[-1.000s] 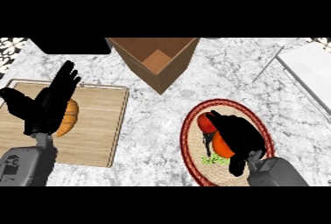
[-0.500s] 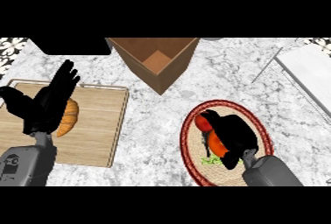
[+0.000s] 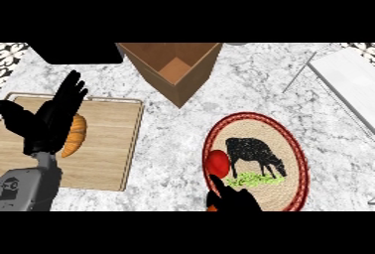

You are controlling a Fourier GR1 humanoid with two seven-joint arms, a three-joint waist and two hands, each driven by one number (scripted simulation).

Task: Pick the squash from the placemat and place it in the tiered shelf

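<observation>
Fingers [image 3: 233, 199] of the right hand [image 3: 236, 202], their curl indiscernible, had retreated to the placemat's near left rim. The squash [image 3: 218, 162] lay mostly hidden by them, seemingly grasped. The left hand [image 3: 51, 119] rested spread.

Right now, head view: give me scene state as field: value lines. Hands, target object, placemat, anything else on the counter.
left hand: open, fingers up, over the cutting board
right hand: at the lower edge, on the placemat's near side; fingers unclear
red object: on the placemat's left part, just beyond the right hand
placemat: round, red rim, black cow picture
cutting board: wooden, at left, orange item on it
wooden box: open top, centre back
</observation>
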